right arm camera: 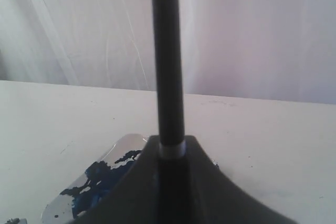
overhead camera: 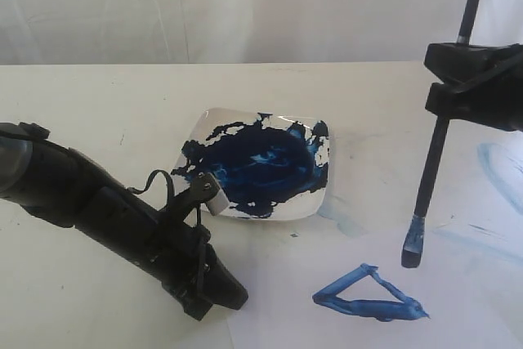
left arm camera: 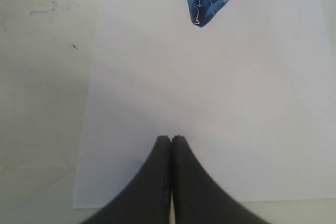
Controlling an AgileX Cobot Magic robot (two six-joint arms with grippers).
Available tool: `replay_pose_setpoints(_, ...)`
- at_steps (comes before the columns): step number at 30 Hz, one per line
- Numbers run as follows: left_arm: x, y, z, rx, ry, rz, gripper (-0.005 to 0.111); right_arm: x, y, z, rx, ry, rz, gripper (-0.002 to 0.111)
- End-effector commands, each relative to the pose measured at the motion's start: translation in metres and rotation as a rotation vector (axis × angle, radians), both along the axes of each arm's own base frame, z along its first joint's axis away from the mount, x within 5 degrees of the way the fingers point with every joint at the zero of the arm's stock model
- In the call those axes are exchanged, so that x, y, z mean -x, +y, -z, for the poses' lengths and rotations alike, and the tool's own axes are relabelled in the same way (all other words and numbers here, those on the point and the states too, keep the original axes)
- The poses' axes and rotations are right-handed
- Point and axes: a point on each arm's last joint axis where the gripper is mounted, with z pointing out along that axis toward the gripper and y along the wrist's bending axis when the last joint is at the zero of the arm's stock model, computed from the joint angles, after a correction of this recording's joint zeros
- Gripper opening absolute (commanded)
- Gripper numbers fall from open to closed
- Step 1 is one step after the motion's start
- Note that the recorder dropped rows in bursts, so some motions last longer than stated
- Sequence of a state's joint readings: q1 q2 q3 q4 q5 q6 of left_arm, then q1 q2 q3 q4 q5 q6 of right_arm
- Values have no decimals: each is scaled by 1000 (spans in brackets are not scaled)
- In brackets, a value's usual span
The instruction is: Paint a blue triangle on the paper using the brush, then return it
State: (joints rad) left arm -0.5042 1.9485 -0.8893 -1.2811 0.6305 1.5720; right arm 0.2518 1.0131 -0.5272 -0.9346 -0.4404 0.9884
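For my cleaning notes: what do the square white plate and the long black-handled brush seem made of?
Square white plate: probably glazed ceramic or hard plastic; its bare rim looks glossy. Long black-handled brush: smooth dull handle, painted wood or plastic; unclear which.

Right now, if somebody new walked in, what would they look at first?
Probably the blue triangle, thick and shiny on the white paper at the front. Next comes the plate in the middle of the table, smeared with dark blue paint. Then the brush on the right, held almost upright by the right hand, blue bristles pointing down.
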Motion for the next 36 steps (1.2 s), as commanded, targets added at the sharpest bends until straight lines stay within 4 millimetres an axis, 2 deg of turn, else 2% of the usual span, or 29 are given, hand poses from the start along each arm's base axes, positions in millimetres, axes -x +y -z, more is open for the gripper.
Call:
replay_pose_setpoints(1,2,-4,-15,38,-20,46,0,3,-4,-7,-9,-13,29,0)
replay_pose_setpoints(6,7,-6,-63,101,-34,188,0,9,-7,-13,-14,-31,50,0)
replay_pose_setpoints(9,9,0,-92,18,-39,177,0,13,-8,-17,-21,-54,50,0)
replay_pose_setpoints(12,14,13,-124,-77,-150,163,0,18,-9,-22,-27,-78,50,0)
replay_pose_setpoints(18,26,52,-194,-114,-415,-102,0,27,-12,-30,-83,-95,53,0)
replay_pose_setpoints(22,46,87,-232,-116,-570,-248,0,33,-13,-36,-173,-71,53,0)
replay_pose_setpoints(24,57,100,-240,-106,-614,-305,0,37,-14,-39,-247,-43,52,0)
replay_pose_setpoints(28,75,120,-233,-111,-671,-403,0,41,-14,-43,-405,37,48,0)
replay_pose_setpoints(36,95,144,-187,-117,-800,-629,0,44,-11,-46,-556,109,-11,0)
